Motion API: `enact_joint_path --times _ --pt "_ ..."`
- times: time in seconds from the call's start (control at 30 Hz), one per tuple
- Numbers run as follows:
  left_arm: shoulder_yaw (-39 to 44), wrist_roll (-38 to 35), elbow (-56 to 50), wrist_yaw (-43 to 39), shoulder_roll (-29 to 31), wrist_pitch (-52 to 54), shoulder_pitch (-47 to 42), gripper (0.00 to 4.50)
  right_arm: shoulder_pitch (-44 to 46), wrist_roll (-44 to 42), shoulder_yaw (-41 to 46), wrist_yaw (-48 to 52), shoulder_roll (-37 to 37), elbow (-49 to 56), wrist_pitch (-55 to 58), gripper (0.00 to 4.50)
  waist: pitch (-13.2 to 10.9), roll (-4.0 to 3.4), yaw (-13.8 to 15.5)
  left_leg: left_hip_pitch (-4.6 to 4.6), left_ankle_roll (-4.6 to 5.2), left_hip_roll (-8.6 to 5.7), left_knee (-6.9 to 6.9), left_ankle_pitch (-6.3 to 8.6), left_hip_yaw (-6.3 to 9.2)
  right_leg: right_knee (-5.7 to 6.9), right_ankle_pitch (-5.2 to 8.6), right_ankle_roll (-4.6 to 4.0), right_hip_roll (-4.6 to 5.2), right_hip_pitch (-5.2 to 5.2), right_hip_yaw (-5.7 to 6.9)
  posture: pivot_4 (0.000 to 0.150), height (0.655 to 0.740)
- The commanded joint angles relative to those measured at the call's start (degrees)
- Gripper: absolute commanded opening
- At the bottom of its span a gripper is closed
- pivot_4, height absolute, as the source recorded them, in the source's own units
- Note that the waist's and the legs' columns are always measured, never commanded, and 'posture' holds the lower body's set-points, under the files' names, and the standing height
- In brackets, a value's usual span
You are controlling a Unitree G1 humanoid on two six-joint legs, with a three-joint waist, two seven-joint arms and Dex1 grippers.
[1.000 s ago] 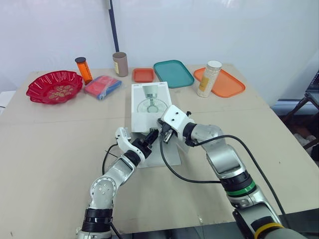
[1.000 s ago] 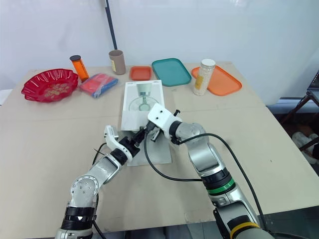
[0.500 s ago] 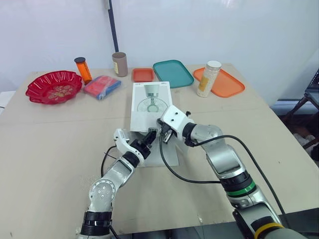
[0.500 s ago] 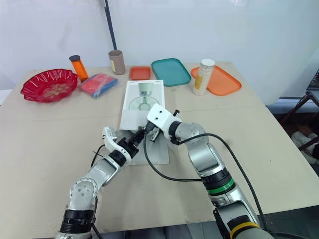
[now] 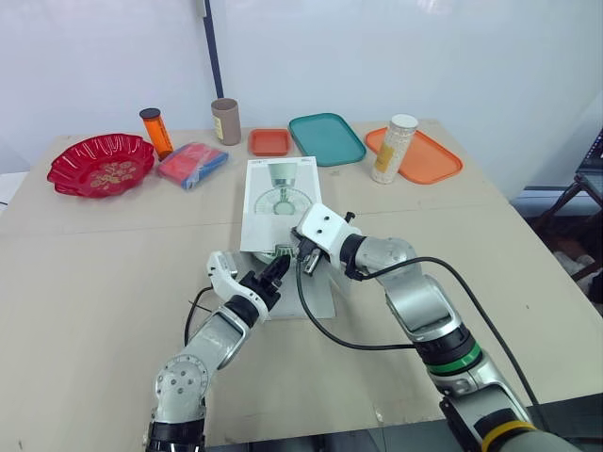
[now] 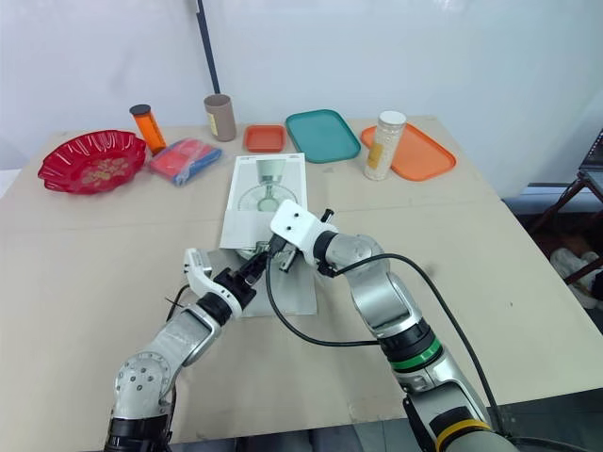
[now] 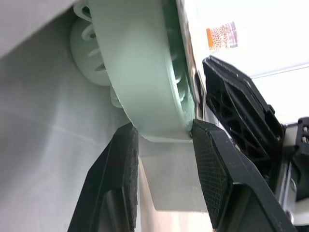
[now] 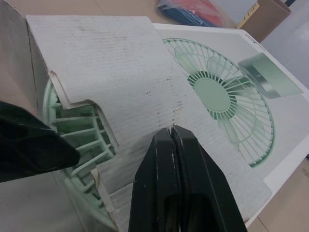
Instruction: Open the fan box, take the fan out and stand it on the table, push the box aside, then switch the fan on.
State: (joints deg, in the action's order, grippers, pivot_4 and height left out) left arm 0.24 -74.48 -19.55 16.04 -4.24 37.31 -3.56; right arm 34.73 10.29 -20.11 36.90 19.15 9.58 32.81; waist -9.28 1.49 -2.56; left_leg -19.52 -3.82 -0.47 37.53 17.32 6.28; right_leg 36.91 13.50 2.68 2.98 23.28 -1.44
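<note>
The white fan box [image 5: 281,193], printed with a fan picture, lies flat in the middle of the table [image 5: 94,273], its near end open and a flap [image 5: 318,299] spread on the table. The mint-green fan [image 7: 145,72] pokes out of that opening [image 8: 72,130]. My left gripper [image 5: 273,273] is at the opening, its two fingers [image 7: 212,169] shut on the fan's rim. My right gripper [image 5: 303,254] is shut with nothing between its fingers [image 8: 171,183], the tips resting on the box's top flap [image 8: 120,82] just above the fan.
Along the table's far side stand a red bowl [image 5: 102,165], an orange bottle [image 5: 157,132], a blue-red packet [image 5: 193,164], a brown cup [image 5: 226,121], a small orange tray [image 5: 270,141], a teal tray [image 5: 328,138], and an orange tray [image 5: 433,160] with a white canister [image 5: 394,149].
My left gripper has drawn back a little toward the near left, and a bit of the green fan now shows at the box's opening. The right gripper stays on the flap.
</note>
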Motion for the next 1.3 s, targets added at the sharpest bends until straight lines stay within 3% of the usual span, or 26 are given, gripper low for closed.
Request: enact_joint_path --times 0.03,0.67,1.3 --pt "-0.5 -2.4 -3.8 2.5 -0.7 1.2 1.3 1.30 -0.3 0.0 -0.9 -0.1 -0.5 -0.8 4.4 0.00 0.0 0.00 0.0 0.00 0.00 0.00 0.00 0.00 0.00 0.00 0.00 0.00 0.00 0.00 0.00 0.150 0.7255" --pt "-0.2 -11.7 -14.4 10.5 5.7 0.8 10.5 1.30 1.7 -0.7 -1.4 -0.4 -0.5 -1.8 5.8 0.00 0.0 -0.01 0.0 -0.01 -0.01 0.01 -0.02 0.00 0.00 -0.01 0.04 -0.05 -0.01 0.03 0.01 0.150 0.7255" --pt "-3.7 -13.7 -20.6 13.0 9.8 -3.2 18.1 1.30 2.4 -0.8 -1.9 0.7 0.2 -1.6 5.8 0.00 0.0 -0.04 0.0 -0.03 0.02 0.01 -0.03 0.02 0.00 -0.02 0.10 -0.09 0.00 0.04 0.02 0.150 0.7255"
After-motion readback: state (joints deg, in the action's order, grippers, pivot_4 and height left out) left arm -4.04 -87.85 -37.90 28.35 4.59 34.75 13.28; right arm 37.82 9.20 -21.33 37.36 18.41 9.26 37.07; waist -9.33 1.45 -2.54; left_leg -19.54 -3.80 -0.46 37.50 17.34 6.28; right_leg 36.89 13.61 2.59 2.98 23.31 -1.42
